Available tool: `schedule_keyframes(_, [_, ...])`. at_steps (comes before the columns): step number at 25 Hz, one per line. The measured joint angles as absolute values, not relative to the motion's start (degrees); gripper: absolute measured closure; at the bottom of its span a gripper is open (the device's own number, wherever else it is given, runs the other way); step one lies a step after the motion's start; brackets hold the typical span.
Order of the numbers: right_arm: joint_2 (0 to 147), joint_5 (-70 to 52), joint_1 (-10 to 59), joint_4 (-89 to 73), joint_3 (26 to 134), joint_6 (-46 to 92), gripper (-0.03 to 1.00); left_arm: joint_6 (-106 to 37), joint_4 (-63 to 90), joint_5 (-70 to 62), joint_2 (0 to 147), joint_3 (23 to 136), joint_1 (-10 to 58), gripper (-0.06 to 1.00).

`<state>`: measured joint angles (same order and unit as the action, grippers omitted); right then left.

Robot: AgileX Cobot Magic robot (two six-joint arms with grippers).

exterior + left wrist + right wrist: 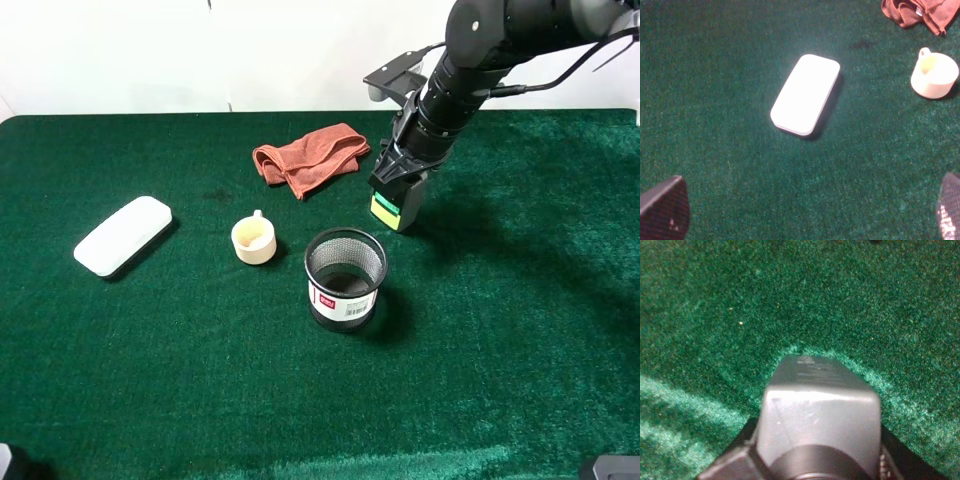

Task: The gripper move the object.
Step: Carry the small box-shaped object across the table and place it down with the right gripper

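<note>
Bottle [397, 208] is behind basket [345, 300], right of cloth [310, 158].

Right pincer [399, 183] is covering the bottle [398, 208] top in the high view, so only its labelled lower body is showing. In the right wrist view the bottle is in the lower middle of the frame, blurring and running off the edge. Arm [500, 45] is getting cropped by the frame. Left pincer [807, 207] is showing only two fingertips at the corners. Cloth [910, 12] is getting cropped too. Mesh cup [345, 278] label print is reading too small.
</note>
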<state>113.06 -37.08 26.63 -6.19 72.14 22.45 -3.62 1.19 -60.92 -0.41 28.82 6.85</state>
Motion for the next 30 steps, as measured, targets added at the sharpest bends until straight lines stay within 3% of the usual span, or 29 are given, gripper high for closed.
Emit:
schedule_keyframes(7, [111.62, -40.5, 26.63, -5.58, 72.64, 22.45, 0.67, -3.62, 1.19, -60.92, -0.41, 28.82, 6.85, -0.05])
schedule_keyframes(16, [110.15, -49.13, 27.07, -2.87, 81.79, 22.19, 0.67, -3.62, 1.19, -60.92, -0.41, 28.82, 6.85, -0.05])
schedule_keyframes(30, [110.15, -58.55, 37.9, -0.85, 92.47, 22.13, 0.67, -3.62, 1.19, -60.92, -0.41, 28.82, 6.85, -0.05])
